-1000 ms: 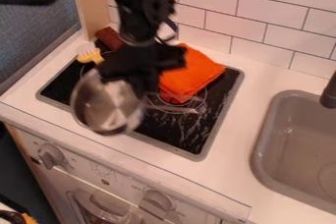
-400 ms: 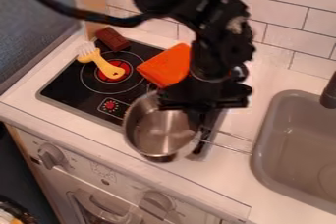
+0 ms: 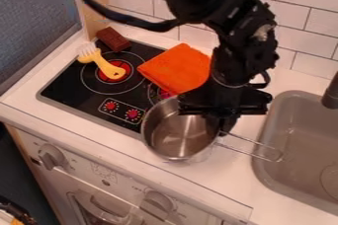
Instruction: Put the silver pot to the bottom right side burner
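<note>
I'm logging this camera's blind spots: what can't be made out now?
Camera view:
Right-hand burner: largely covered by the orange cloth, silver pot and claw.
Pot's underside: hidden by its own wall.
Sink: right end cut off by the right edge.
Faucet: partly cut off there too.

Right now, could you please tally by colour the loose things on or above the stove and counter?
Silver: 1, the pot
Orange: 1, the folded cloth
Yellow: 1, the brush, with pale bristles
Brown: 1, the block
Total: 4
</note>
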`<state>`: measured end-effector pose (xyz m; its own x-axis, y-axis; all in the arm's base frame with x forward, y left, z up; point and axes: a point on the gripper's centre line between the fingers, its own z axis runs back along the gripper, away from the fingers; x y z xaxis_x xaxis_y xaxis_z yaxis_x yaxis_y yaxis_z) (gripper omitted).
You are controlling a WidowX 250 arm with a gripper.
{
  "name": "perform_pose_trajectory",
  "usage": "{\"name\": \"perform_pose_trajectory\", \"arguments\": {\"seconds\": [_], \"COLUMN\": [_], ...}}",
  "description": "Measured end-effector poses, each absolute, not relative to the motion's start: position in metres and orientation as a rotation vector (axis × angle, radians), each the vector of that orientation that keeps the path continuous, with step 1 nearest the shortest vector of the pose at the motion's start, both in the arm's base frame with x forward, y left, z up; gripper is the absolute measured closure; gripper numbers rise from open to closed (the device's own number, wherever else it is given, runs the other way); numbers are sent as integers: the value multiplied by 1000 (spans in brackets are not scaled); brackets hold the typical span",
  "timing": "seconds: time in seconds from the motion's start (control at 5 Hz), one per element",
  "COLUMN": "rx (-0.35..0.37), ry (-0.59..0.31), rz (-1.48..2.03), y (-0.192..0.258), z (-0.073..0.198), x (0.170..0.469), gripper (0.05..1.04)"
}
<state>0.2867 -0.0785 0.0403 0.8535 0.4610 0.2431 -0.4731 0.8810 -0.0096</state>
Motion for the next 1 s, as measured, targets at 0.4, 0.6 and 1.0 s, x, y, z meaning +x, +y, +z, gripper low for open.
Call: {"name": "perform_pose_trajectory", "arguments": {"seconds": [0.4, 0.6, 1.0], "rx": [11, 13, 26], "ry": [-238, -229, -224], "rz": [528, 530, 552], "y": [-75, -74, -71], "z": [38, 34, 35], "x": [301, 308, 313], "gripper": [1000, 966, 472]}}
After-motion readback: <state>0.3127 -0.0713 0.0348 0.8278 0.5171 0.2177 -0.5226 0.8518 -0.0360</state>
